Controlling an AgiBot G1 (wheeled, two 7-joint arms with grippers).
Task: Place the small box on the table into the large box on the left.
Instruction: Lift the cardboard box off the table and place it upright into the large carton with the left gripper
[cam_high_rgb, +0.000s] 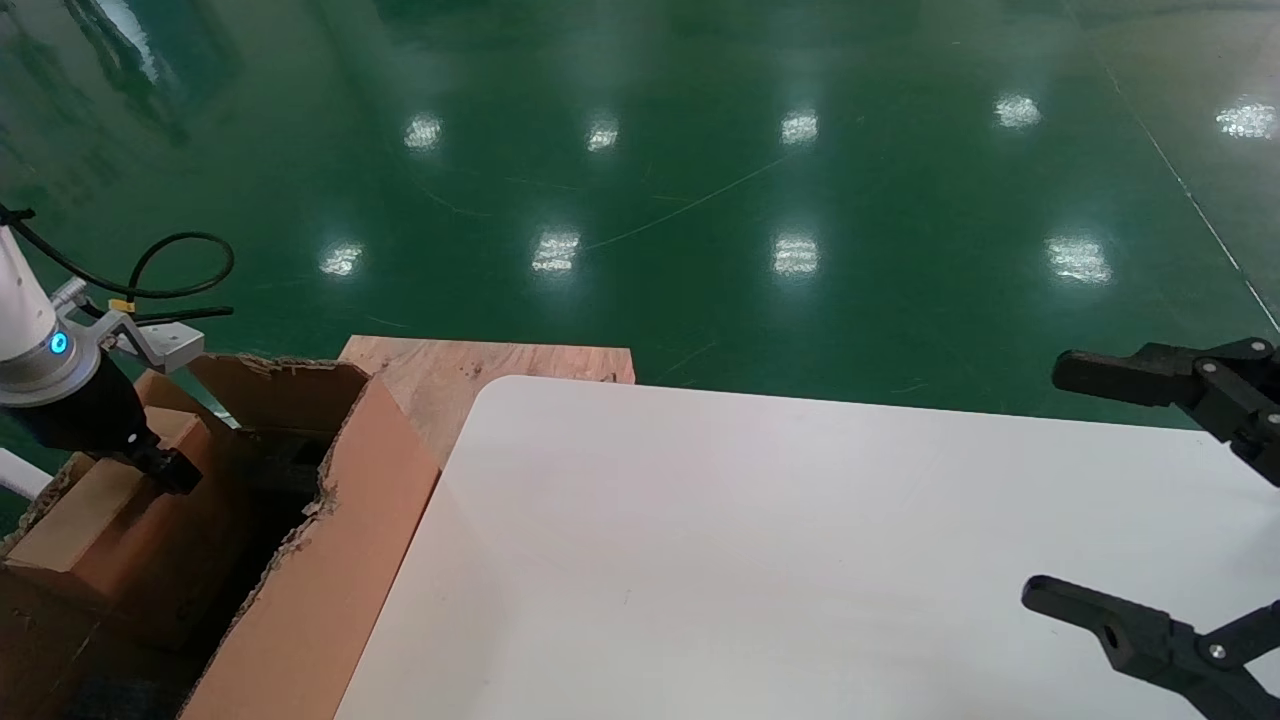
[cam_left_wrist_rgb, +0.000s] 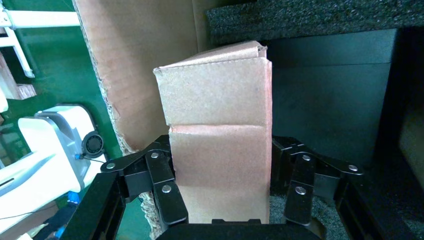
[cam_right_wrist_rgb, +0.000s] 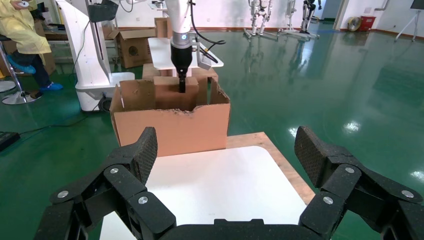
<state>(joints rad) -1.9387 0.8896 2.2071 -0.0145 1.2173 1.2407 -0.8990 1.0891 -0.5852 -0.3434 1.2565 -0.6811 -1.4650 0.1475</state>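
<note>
Underfoot, glossy green floor (cam_high_rgb: 700, 150); the white table (cam_high_rgb: 800, 520) sits over a wooden board (cam_high_rgb: 450, 365). Left gripper (cam_left_wrist_rgb: 222, 192) clamps the small box (cam_left_wrist_rgb: 220, 125) inside the large box (cam_high_rgb: 340, 520) (no legible markings). Right gripper (cam_right_wrist_rgb: 225, 160) hovers wide open, empty, above the table.

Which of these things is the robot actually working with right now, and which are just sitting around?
In the job:
- small box, gripped by the left gripper inside the large box
- table, where it came from

Just there:
- right gripper, open, idle over the table's right edge
- wooden board
- black foam inside the large box
</note>
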